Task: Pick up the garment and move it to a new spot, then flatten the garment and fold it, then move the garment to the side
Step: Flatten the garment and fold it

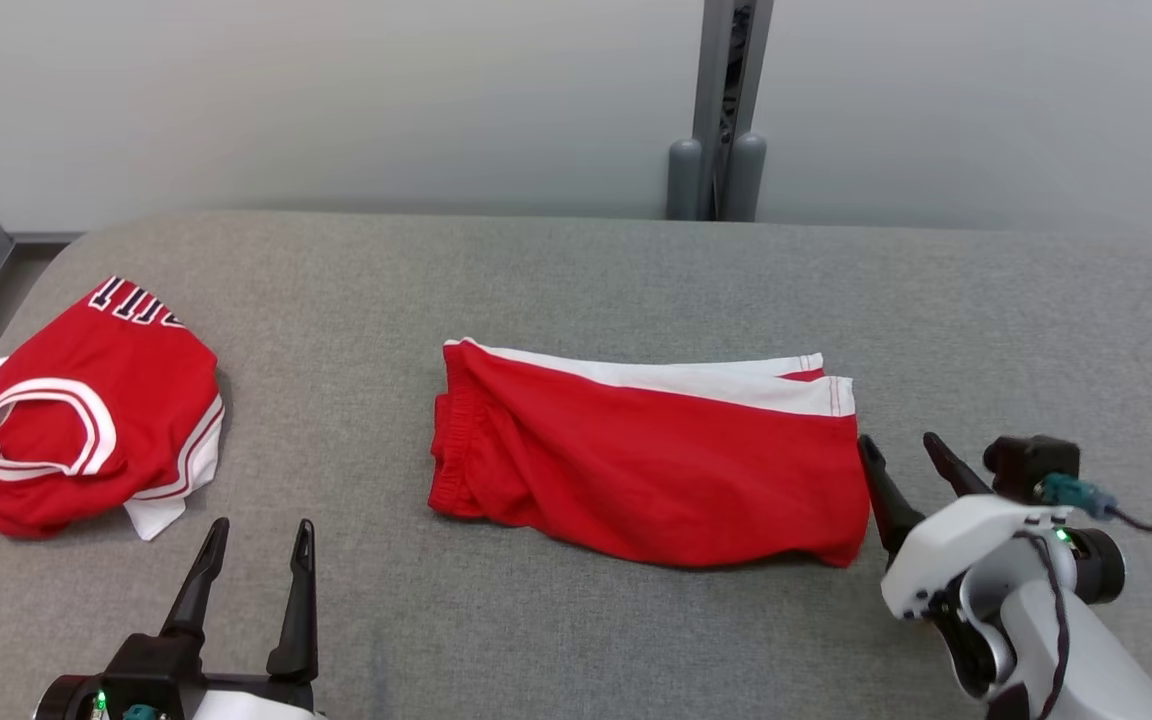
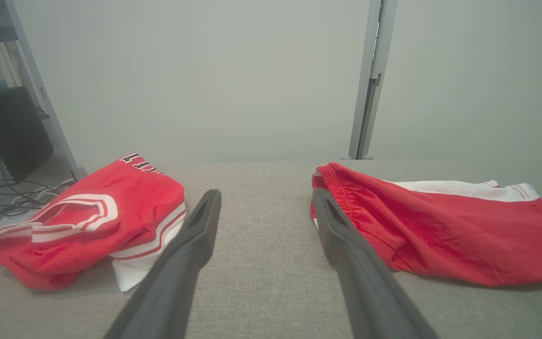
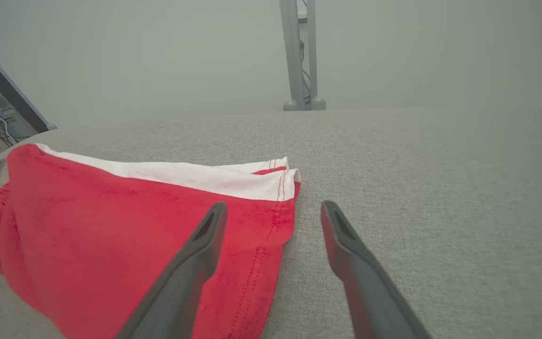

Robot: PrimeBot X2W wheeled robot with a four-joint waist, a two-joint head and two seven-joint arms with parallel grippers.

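My left end effector (image 1: pixel 261 530) hangs low over the grey surface (image 1: pixel 576 280), its 2 dark fingers spread wide and gripping no cloth. My right end effector (image 1: pixel 898 440) is spread just as wide, its fingers pointing ahead and a little to the left.

The garment, a pair of red shorts (image 1: pixel 651 470) with a white side band, lies flat on the surface between my 2 end effectors. It is ahead and to the right of the left one and directly to the left of the right one. The gathered waistband is the end nearer my left end effector. The 2 leg hems lie one over the other at the end just beside my right fingertips.

In the right wrist view, my left finger (image 3: pixel 205 235) crosses in front of the red hem while my right finger (image 3: pixel 346 245) stands over bare surface. I cannot tell whether either finger touches the cloth.

A crumpled red jersey (image 1: pixel 76 420) with white and red trim sits ahead and to the left of my left end effector, well apart from the shorts. A grey metal post (image 1: pixel 721 110) stands beyond the far edge of the surface, ahead of both end effectors, against a pale wall.
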